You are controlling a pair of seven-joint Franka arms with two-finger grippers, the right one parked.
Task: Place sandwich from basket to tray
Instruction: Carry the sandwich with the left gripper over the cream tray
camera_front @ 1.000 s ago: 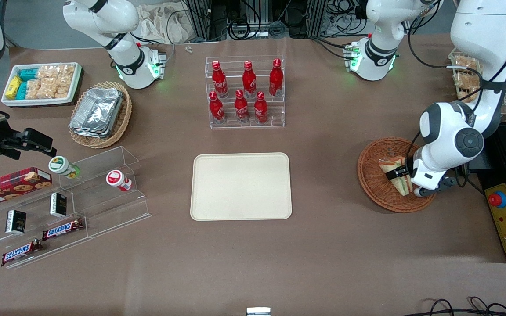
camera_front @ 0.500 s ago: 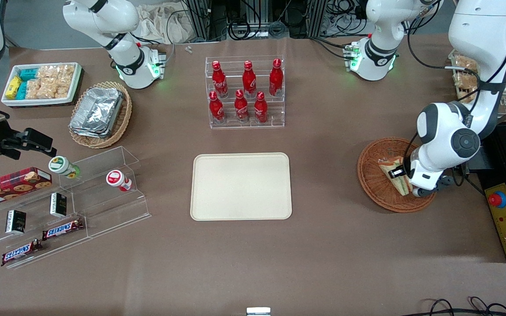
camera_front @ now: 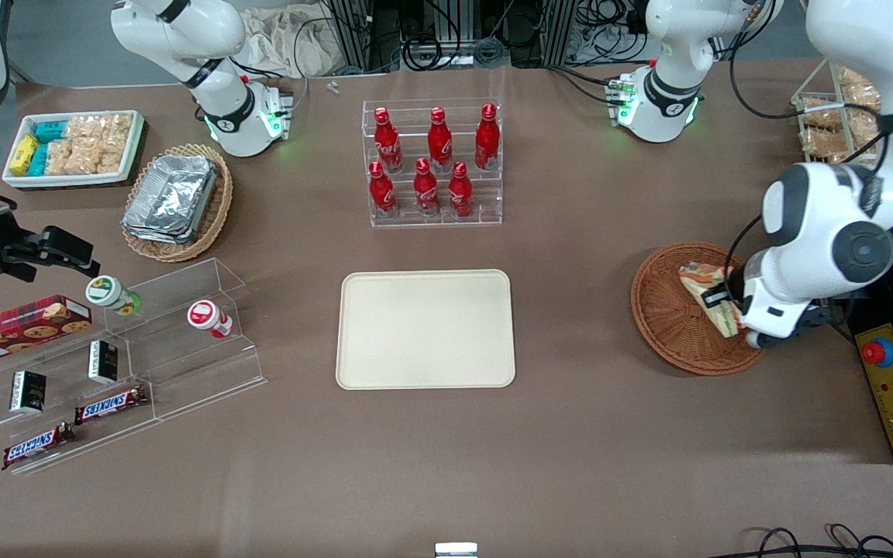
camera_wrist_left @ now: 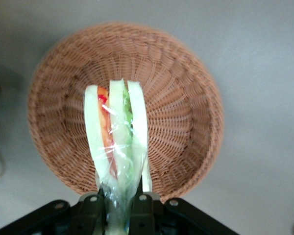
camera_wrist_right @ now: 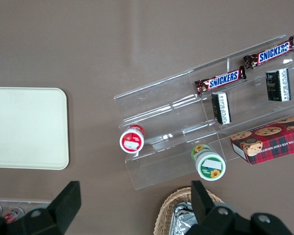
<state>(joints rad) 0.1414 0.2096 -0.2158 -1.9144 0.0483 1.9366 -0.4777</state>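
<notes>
Gripper [camera_front: 719,304] clamped on the wrapped sandwich [camera_front: 708,293], now lifted clear of the wicker basket [camera_front: 667,325]. Grasp holds. Tray [camera_front: 425,328] sits empty at its 9 o'clock; carry next.

A brown counter [camera_front: 586,434] is carrying a flat cream-beige rectangular tray [camera_front: 425,328], a round reddish-brown wicker basket [camera_front: 667,318] under the left gripper [camera_front: 725,304], and a clear rack of red bottles [camera_front: 432,163].
</notes>
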